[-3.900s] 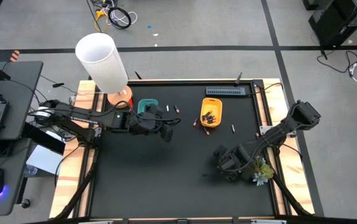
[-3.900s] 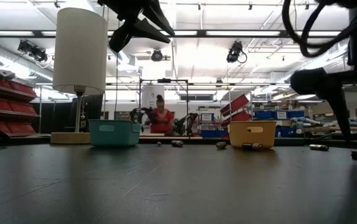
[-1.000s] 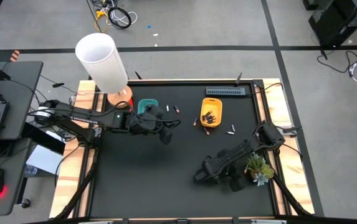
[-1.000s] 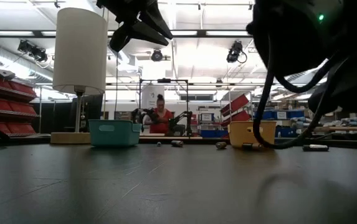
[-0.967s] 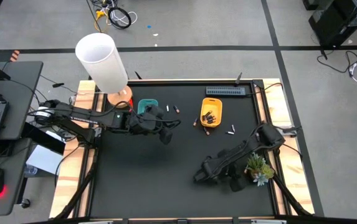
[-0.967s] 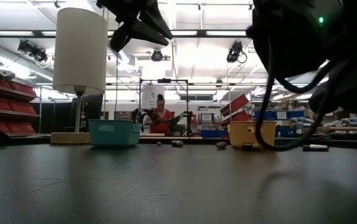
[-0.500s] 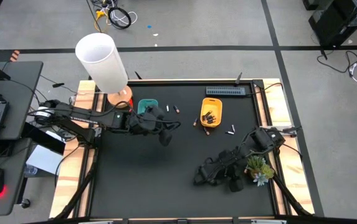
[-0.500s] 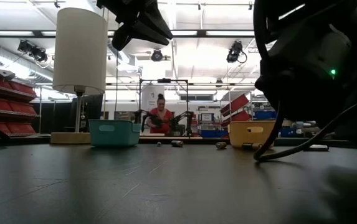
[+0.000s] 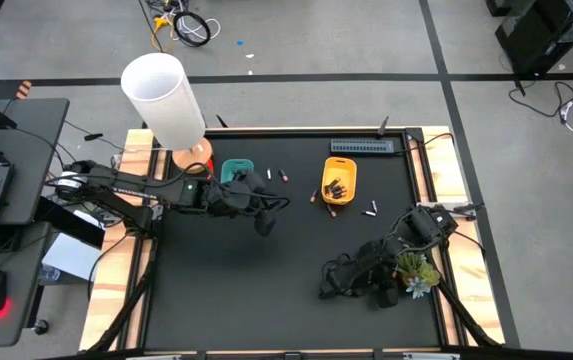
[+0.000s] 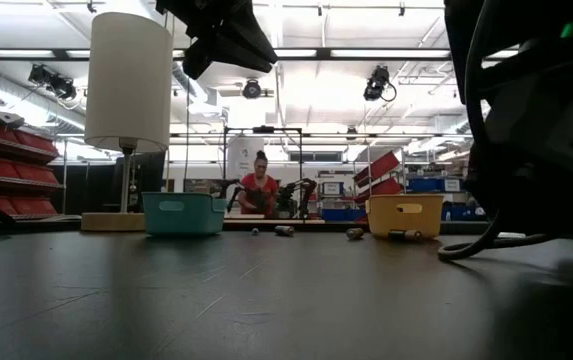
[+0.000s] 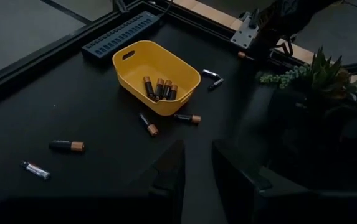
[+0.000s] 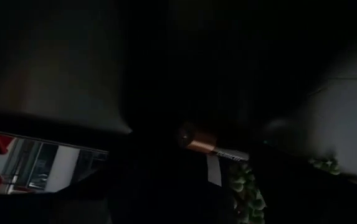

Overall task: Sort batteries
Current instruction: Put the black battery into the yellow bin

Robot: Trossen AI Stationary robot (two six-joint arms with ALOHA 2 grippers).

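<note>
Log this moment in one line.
left end effector: raised beside teal tray | right end effector: low, table front | yellow tray: batteries inside

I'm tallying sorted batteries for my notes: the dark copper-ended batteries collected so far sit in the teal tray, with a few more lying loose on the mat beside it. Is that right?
Not quite: the collected dark batteries sit in the yellow tray, not the teal one. The left wrist view shows them inside it, with more lying loose on the mat beside it.
</note>
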